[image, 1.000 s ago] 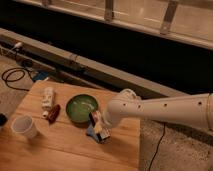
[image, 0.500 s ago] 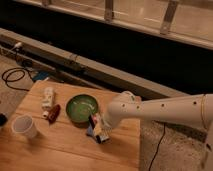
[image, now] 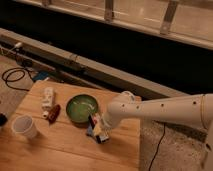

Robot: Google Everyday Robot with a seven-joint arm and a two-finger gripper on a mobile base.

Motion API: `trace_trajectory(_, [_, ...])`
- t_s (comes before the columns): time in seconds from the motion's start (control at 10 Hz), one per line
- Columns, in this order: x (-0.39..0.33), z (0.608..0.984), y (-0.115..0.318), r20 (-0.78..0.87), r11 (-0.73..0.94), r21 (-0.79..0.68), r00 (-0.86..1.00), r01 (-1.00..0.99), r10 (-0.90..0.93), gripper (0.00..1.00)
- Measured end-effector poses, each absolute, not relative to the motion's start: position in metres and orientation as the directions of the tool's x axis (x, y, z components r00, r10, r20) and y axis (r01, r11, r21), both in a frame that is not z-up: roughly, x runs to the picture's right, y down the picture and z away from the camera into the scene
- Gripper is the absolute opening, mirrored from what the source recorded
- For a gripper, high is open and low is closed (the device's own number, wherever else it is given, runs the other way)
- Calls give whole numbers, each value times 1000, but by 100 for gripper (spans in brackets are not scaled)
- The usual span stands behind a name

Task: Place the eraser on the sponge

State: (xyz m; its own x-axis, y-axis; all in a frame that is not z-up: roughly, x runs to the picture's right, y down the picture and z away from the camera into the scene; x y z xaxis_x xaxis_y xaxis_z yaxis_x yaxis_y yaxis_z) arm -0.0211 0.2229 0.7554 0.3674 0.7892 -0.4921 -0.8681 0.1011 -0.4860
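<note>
My gripper (image: 101,126) is at the end of the white arm, low over the table just right of the green bowl's front edge. The eraser (image: 95,126), a narrow pale block with dark edges, lies tilted right at the gripper. The light-blue sponge (image: 90,133) shows beneath and just left of the eraser, mostly covered by it. I cannot make out whether the eraser rests on the sponge or hangs just above it.
On the wooden table (image: 60,150) a round green bowl (image: 82,108) stands just behind the sponge. Left of it lie a dark red object (image: 53,113) and a white bottle (image: 48,97). A white cup (image: 24,126) stands at the front left. The table's right edge is close to the arm.
The arm has shifted only slightly, a little lower and toward the sponge. The eraser stays at the gripper in the same spot.
</note>
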Motion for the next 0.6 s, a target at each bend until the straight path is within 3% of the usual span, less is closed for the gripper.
trace_trajectory(0.3, [-21,755,223,-492,101,-486,367,-868,790,76])
trace_trajectory(0.6, [-21,755,223,-492,100,-485,366,-869,790,80])
